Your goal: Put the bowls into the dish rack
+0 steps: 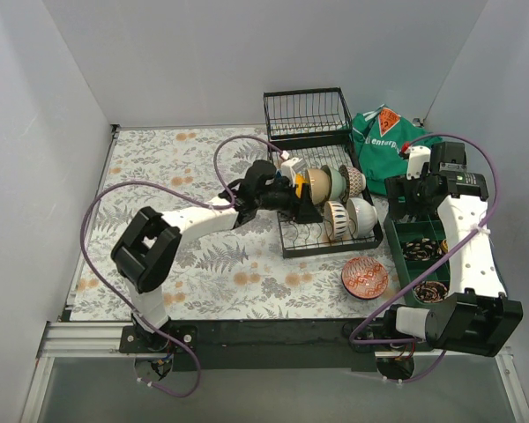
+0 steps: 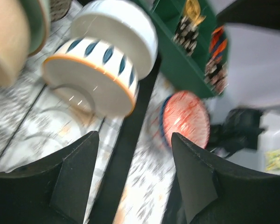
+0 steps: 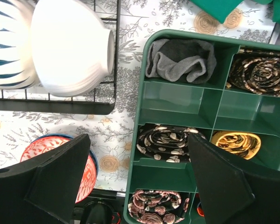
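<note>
Several bowls stand on edge in the rack (image 1: 286, 240), which runs from the far edge of the bench (image 1: 159, 176) toward the near edge, right of the middle. In the row farther back I see a cream bowl (image 1: 318, 183), a mint bowl (image 1: 335, 181) and a brown patterned bowl (image 1: 354, 181). In the nearer row are a striped bowl (image 1: 337, 216) and, touching it on the right, a white bowl (image 1: 363, 216). One red bowl (image 1: 365, 277) lies flat on the bench outside the rack, between the rack's near right corner and the near edge, just beside the tray (image 1: 423, 231).

My left fingers (image 2: 79, 172) are spread apart with nothing between them. They hang over the rack's near part, with the striped bowl and white bowl in front and the red bowl beyond the rack's rim.

My right fingers (image 3: 60, 177) are also spread wide and empty, above the strip of bench between rack and tray near the right edge. The white bowl leans against the rack's wires on one side. On the other side, the tray's compartments hold rolled patterned ties and a grey cloth (image 3: 182, 58). A green bag (image 1: 383, 141) sits at the far right corner.
</note>
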